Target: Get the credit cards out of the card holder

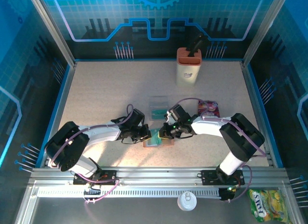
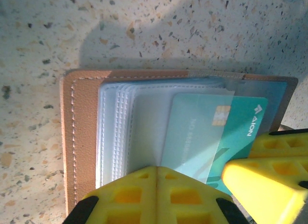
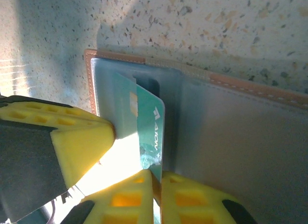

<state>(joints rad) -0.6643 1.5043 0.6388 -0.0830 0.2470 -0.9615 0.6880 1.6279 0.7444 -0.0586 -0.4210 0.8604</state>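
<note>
The card holder (image 2: pixel 82 137) lies open on the table, brown outside with clear sleeves inside, and sits between both grippers (image 1: pixel 155 142). A teal credit card (image 2: pixel 245 127) sticks partly out of one sleeve. My left gripper (image 2: pixel 157 170) is shut on the edge of a clear sleeve of the holder. My right gripper (image 3: pixel 158 178) is closing on the near edge of that teal card (image 3: pixel 149 127). The grey inner side of the holder (image 3: pixel 250 147) spreads to the right of the card. A clear plastic case with something teal inside (image 1: pixel 157 112) lies on the table just behind.
A tall orange-and-cream box (image 1: pixel 188 66) stands at the back. A purple-red snack packet (image 1: pixel 208 107) lies just behind the right arm. A white lid (image 1: pixel 186 201) and a yellow snack bag (image 1: pixel 267 204) rest beyond the near rail.
</note>
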